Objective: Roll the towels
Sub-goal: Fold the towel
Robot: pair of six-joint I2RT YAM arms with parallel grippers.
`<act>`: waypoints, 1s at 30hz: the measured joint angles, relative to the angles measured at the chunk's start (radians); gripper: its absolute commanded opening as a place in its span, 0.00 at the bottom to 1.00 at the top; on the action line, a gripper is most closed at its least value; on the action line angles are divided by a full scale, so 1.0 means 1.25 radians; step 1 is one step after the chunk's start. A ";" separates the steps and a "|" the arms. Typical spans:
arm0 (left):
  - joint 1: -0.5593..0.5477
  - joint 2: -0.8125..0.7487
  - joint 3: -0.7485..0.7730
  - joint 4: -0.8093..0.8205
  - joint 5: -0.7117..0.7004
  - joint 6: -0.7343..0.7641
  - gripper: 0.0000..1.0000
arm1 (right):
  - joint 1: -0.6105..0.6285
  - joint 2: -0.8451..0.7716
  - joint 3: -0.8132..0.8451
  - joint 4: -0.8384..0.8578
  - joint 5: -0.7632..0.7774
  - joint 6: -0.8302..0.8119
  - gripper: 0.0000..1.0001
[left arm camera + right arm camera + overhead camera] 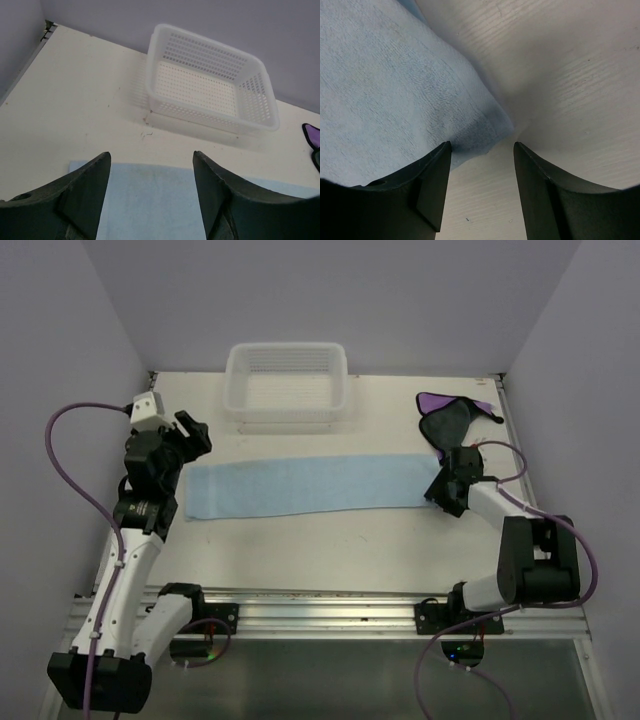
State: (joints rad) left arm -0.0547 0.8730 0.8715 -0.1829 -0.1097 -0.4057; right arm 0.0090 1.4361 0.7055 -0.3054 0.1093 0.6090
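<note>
A light blue towel lies flat as a long strip across the middle of the table. My left gripper hovers at its left end, open, and the left wrist view shows blue cloth below the empty gap of the left gripper. My right gripper sits low at the strip's right end. In the right wrist view the right gripper is open, with the towel's corner just ahead of the left finger and nothing pinched. The purple and dark towel lies bunched at the back right.
A white perforated basket stands at the back centre, also in the left wrist view as the basket. Walls close off the table on the left, back and right. A metal rail runs along the near edge.
</note>
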 measured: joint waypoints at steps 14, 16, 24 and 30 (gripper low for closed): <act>-0.081 -0.034 -0.094 0.002 -0.138 0.088 0.75 | -0.002 0.046 0.013 0.068 0.002 0.001 0.34; -0.085 -0.037 -0.094 0.002 -0.147 0.091 0.75 | -0.002 0.051 0.014 0.072 0.002 0.003 0.27; -0.088 -0.043 -0.094 0.002 -0.156 0.102 0.76 | -0.018 0.047 0.011 0.063 0.000 0.004 0.02; -0.088 -0.046 -0.094 0.002 -0.155 0.104 0.76 | -0.025 0.020 0.011 0.017 0.005 0.000 0.00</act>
State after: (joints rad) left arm -0.1646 0.8154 0.7544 -0.1802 -0.3038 -0.2756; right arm -0.0223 1.4612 0.7193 -0.2844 0.1162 0.6086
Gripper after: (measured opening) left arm 0.754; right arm 0.032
